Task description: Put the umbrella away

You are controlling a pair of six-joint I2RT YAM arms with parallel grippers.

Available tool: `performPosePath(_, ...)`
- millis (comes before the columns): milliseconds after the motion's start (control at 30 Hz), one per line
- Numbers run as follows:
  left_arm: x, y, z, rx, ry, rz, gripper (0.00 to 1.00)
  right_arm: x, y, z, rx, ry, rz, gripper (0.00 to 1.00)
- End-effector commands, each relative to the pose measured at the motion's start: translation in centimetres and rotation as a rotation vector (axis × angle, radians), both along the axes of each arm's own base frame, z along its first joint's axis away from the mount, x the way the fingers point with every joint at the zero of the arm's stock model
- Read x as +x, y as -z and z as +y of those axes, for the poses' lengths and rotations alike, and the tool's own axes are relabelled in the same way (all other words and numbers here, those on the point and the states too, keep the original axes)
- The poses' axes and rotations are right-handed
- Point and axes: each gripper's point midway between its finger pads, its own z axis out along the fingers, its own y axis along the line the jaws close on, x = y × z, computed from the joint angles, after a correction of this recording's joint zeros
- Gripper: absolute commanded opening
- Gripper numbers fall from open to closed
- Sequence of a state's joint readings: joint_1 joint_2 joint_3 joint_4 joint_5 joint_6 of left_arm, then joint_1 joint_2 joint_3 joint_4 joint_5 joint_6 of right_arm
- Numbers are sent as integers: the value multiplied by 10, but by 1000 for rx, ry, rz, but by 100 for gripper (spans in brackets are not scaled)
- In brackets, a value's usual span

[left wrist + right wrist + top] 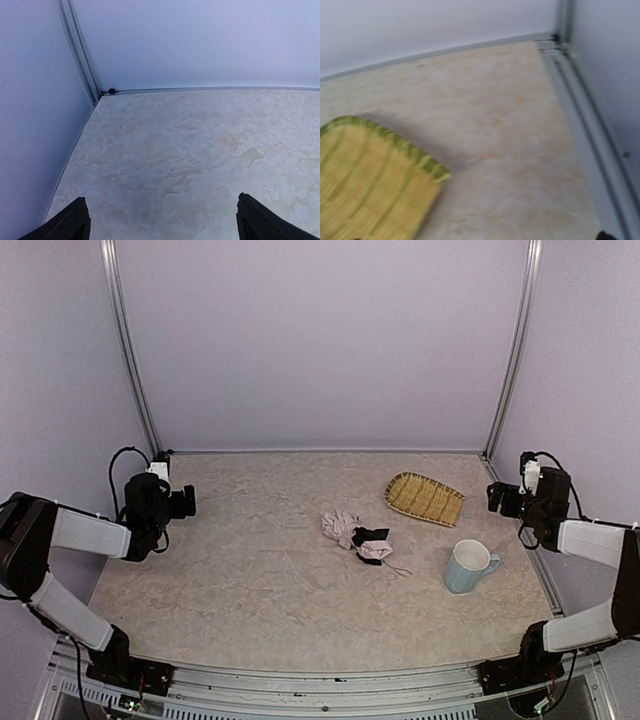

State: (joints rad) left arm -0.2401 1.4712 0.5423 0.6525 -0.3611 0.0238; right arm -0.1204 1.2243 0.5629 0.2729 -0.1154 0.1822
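**Hovering at both edges**

The left gripper [185, 502] hangs by the left wall [60, 390], fingers spread wide, empty. The crumpled pale-pink, black-lined folding umbrella [357, 534] lies mid-table — well apart from every edge. The right gripper [497, 497], by the right wall [590, 390], gapes empty too.

Table [250, 580] (marbled beige) carries 3 things: umbrella [358, 536], tray [424, 498], mug [468, 567].

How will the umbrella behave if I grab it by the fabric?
Probably floppy: the umbrella lies as a crumpled heap of pink and black fabric, so a pinch may lift only a fold. It looks light. If pushed, it should drag and bunch up rather than roll.
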Motion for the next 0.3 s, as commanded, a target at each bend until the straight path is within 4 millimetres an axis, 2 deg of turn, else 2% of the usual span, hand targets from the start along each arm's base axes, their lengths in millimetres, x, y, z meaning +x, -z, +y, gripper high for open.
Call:
performPosePath(0,-6,-15,28,-31,-94,-102,99,-1,-14,-21,-16,116,-114,100)
performPosePath(267,-17,-4,27,-36,-70,-126,99,-9,-2,-29,-28,167,-126,100)
